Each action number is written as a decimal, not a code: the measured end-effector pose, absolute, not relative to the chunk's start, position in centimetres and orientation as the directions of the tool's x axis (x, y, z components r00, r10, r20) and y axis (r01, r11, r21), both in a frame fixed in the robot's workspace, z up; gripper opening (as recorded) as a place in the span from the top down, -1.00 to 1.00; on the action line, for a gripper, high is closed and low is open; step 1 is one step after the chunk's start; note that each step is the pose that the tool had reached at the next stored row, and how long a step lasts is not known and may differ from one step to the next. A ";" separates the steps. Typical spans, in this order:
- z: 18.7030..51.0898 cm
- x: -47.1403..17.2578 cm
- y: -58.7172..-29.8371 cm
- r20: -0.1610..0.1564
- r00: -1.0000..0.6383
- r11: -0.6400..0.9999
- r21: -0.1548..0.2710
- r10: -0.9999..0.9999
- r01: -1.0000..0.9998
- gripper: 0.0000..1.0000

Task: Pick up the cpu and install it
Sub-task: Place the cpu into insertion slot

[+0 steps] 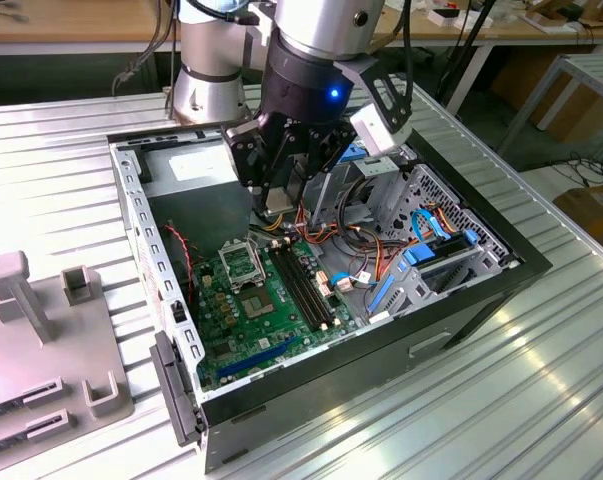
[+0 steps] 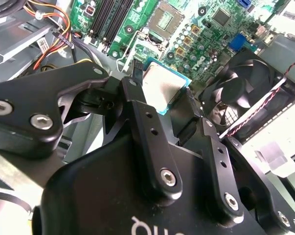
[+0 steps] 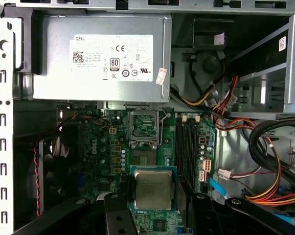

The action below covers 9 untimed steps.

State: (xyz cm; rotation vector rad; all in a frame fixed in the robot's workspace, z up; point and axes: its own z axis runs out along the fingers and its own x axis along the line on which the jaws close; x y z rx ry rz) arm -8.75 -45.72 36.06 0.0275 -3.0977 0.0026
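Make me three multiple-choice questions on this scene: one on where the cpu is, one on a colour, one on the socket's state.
1. Where is the cpu? A in the socket; B in the gripper; C flat on the board.
2. What colour is the board? A red; B white; C green.
3. How is the socket? A empty; B filled; C hidden under the gripper.

Answers:
1. B, the fingers clamp the cpu above the board.
2. C, the board is green in all views.
3. A, the socket shows bare contacts inside its frame.
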 end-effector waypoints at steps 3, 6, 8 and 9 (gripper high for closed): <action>35.8 -8.8 -45.8 0.044 -0.999 1.000 -0.001 -0.018 -0.018 0.05; 35.4 -8.8 -45.8 0.043 -0.999 1.000 -0.001 -0.018 -0.018 0.05; 35.1 -8.7 -46.0 0.042 -0.999 1.000 -0.001 -0.018 -0.018 0.05; 34.9 -8.8 -46.1 0.041 -0.999 1.000 -0.001 -0.018 -0.018 0.05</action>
